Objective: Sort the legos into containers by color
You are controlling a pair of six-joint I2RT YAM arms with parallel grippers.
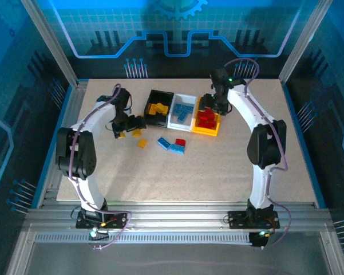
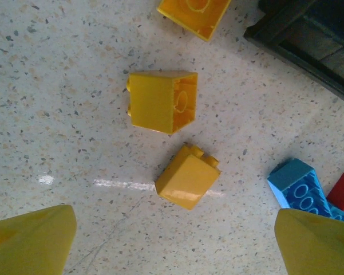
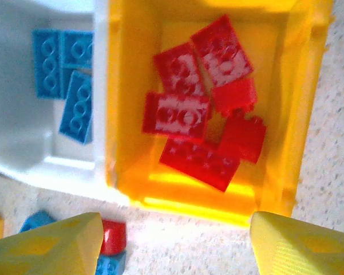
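Around the middle of the worktop, in front of the row of bins, six legos lie loose. A light blue brick is nearest, with a red brick against its far edge and a second blue brick just to its left. Further left are three orange-yellow ones.

The left gripper hangs over these, its fingers spread wide with nothing between them. In its wrist view a yellow brick lies on its side just ahead of the gap, turned diagonally to the line of the fingers. Beyond it a tipped yellow brick shows its hollow underside, and a third is cut by the top edge.

These look like hard, light, smooth plastic that will not give under a squeeze. A pinch on a corner or on the studs would likely make one skid or spin on the speckled surface. The better hold is across two flat, parallel side walls, which for the nearest yellow brick probably means turning the wrist to square up first.

Farther back stand the containers, side by side. The black bin holds yellow bricks, the white bin holds blue ones, and the yellow bin holds a heap of red. The right gripper hovers at the yellow bin's near wall, fingers wide apart and empty. Most of the sorting appears done.
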